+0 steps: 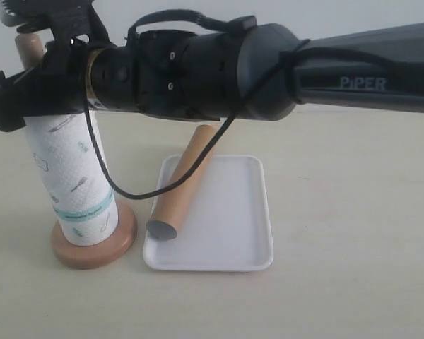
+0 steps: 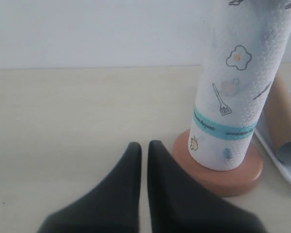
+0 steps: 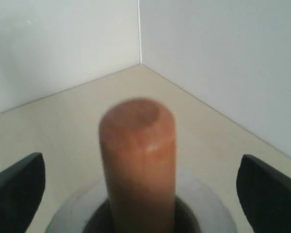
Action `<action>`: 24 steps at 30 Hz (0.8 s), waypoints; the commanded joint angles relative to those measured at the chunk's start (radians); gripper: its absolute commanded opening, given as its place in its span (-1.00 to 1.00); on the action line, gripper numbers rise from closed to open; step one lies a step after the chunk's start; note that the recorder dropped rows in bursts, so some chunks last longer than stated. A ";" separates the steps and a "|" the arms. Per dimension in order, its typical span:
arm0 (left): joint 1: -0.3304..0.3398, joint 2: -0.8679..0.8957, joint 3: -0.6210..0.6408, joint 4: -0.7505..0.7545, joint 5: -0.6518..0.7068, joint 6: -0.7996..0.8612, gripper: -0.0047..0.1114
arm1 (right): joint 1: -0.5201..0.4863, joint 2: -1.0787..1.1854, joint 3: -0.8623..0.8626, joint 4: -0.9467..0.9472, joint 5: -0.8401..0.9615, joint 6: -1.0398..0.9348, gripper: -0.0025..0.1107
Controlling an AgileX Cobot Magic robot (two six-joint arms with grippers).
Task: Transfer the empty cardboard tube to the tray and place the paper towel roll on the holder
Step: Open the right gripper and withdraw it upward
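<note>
The paper towel roll (image 1: 71,176) (image 2: 233,97) stands upright on the holder, whose disc base (image 1: 92,254) (image 2: 233,179) shows below it. The holder's post (image 1: 30,48) (image 3: 138,145) sticks out through the roll's core (image 3: 208,204). My right gripper (image 1: 28,95) (image 3: 140,162) reaches across at the roll's top, open, its fingers wide on either side and gripping nothing. The empty cardboard tube (image 1: 187,180) (image 2: 283,126) lies slanted in the tray (image 1: 233,219) (image 2: 286,172). My left gripper (image 2: 144,145) is shut and empty, well above the table and away from the holder's base.
The right arm (image 1: 325,70) and its looping cable (image 1: 120,187) span the exterior view above the tray. White walls meet in a corner (image 3: 139,63) behind the holder. Bare beige tabletop (image 1: 353,212) lies right of the tray.
</note>
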 commanded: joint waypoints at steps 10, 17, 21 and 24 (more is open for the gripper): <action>-0.005 -0.002 0.003 0.002 0.000 0.004 -0.85 | -0.001 -0.248 -0.004 0.005 0.032 -0.001 0.90; -0.005 -0.002 0.003 0.002 0.000 0.004 -0.85 | -0.001 -0.395 0.023 0.017 0.167 0.020 0.87; -0.005 -0.002 0.003 0.002 0.000 0.004 -0.85 | -0.001 -0.490 0.090 0.017 0.332 -0.006 0.50; -0.005 -0.002 0.003 0.002 0.000 0.004 -0.85 | -0.001 -0.633 0.182 0.168 0.630 -0.088 -0.78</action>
